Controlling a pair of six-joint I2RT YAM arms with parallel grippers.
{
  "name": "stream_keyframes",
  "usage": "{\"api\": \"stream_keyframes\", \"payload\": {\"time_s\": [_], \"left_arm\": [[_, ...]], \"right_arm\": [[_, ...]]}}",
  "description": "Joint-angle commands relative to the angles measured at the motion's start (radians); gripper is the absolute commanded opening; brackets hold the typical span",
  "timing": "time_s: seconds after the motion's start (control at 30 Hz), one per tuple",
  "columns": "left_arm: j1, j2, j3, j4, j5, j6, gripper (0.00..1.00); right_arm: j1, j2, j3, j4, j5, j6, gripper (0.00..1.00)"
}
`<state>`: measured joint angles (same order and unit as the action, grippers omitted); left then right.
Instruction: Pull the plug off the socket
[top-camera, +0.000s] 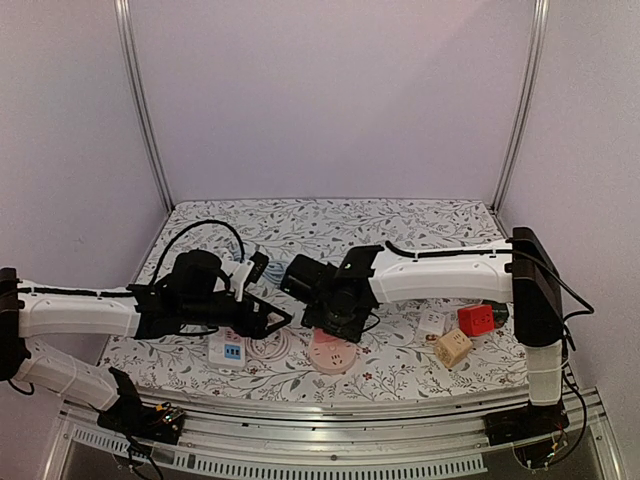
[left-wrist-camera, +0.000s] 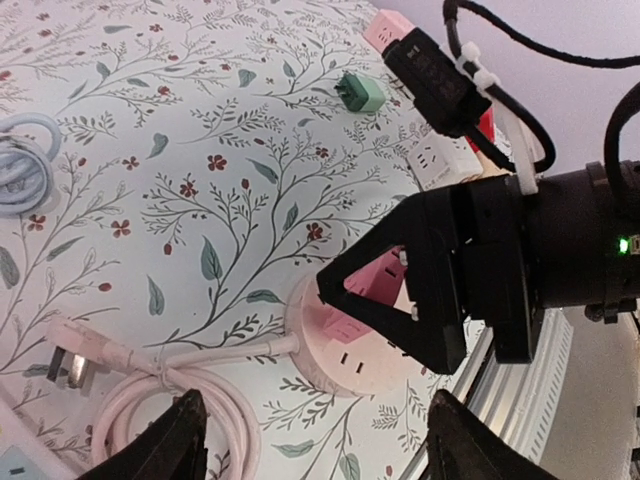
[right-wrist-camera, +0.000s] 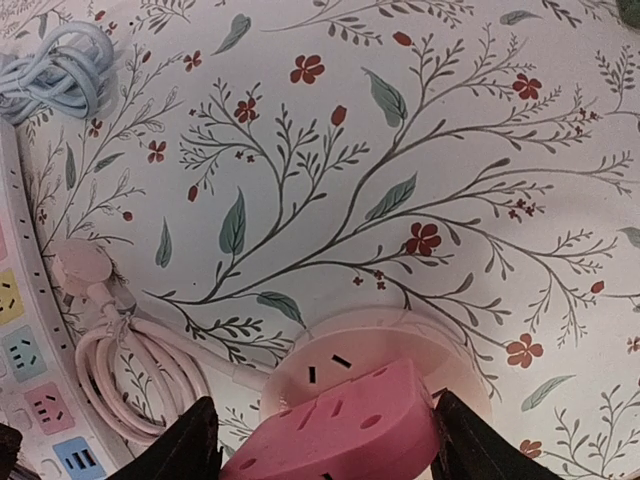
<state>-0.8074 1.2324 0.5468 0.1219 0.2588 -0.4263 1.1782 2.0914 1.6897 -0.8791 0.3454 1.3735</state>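
The round pink socket (top-camera: 335, 358) is seen close to the near edge of the flowered table (top-camera: 400, 225), roughly midway between the two arm bases. On top of the socket a pink plug (right-wrist-camera: 340, 425) is seated, a block with slots in its upper face, and it is not yet lifted off. The right gripper (right-wrist-camera: 325, 445) is held directly over the socket, with its fingers (right-wrist-camera: 190, 440) set one at each side of the plug and close against it; whether the plug is actually clamped cannot be told. Just left of the socket the left gripper (left-wrist-camera: 315, 425) is hovered with its jaws spread wide and nothing between them. A pale pink cord (right-wrist-camera: 130, 370) is coiled and tied on the table left of the socket and is joined to the socket's rim. Further left of the socket a white power strip (top-camera: 228, 350) is laid. To the right of the socket and slightly farther back, a beige adapter (top-camera: 452, 347), a white adapter (top-camera: 432, 322) and a red adapter (top-camera: 478, 318) are grouped
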Motion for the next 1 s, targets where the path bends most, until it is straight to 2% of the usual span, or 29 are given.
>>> {"api": "stream_keyframes", "payload": {"time_s": [0.0,0.1,0.33,0.63,0.73,0.97], "left_arm": [[0.015,-0.012,-0.017,-0.001,-0.008,0.018,0.74],[0.018,-0.009,-0.020,0.001,-0.011,0.021,0.74],[0.022,-0.006,-0.015,-0.004,-0.009,0.025,0.75],[0.025,-0.009,-0.004,-0.011,-0.014,0.022,0.75],[0.026,-0.014,-0.003,-0.013,-0.018,0.022,0.75],[0.030,-0.011,0.001,-0.017,-0.025,0.022,0.75]], "right_arm": [[0.012,0.015,0.018,-0.036,-0.004,0.006,0.67],[0.011,0.021,0.024,-0.031,-0.010,0.006,0.59],[0.012,0.046,0.045,-0.017,-0.032,0.000,0.56],[-0.001,0.047,0.033,-0.011,-0.030,-0.019,0.41],[-0.011,0.043,0.014,-0.011,-0.030,-0.020,0.27],[-0.026,0.019,-0.008,-0.011,-0.018,-0.086,0.13]]}}
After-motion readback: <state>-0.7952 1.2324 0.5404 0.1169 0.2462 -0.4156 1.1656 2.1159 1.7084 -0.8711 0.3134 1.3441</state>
